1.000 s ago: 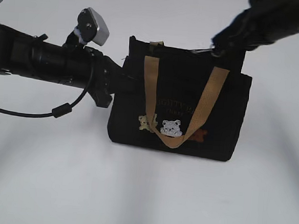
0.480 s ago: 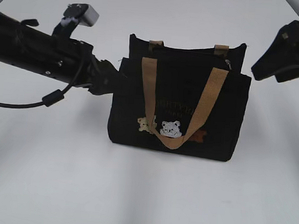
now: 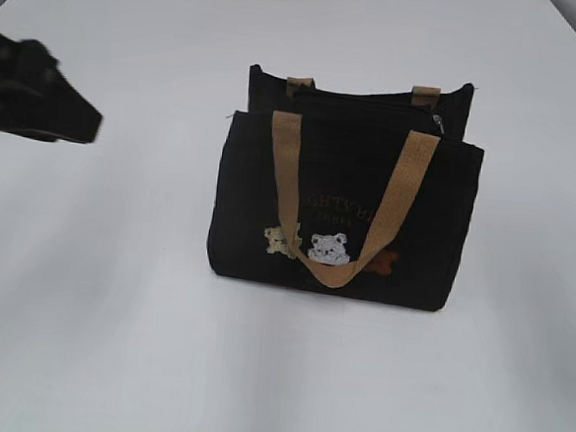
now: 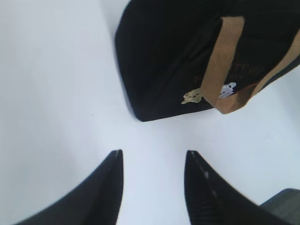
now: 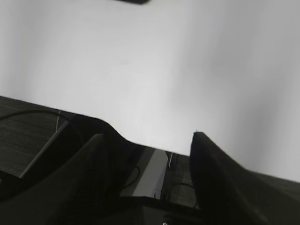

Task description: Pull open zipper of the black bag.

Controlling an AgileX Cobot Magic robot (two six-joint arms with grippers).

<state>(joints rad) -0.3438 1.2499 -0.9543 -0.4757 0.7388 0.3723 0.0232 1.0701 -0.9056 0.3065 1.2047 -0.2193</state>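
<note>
Where tan handles droop, black bag (image 3: 342, 215) stands upright.

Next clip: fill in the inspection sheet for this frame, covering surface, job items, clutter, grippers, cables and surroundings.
Surface: white table, bare around the bag.
Job's things: black bag upright near the centre; zipper pull at the right end of the top.
Clutter: nothing seen.
Grippers: left gripper open and empty, clear of the bag; right gripper open, empty, at the table edge.
Cables: thin wires below the table edge, right wrist view.
Surroundings: dark floor and a pale frame part beyond the table edge.
</note>
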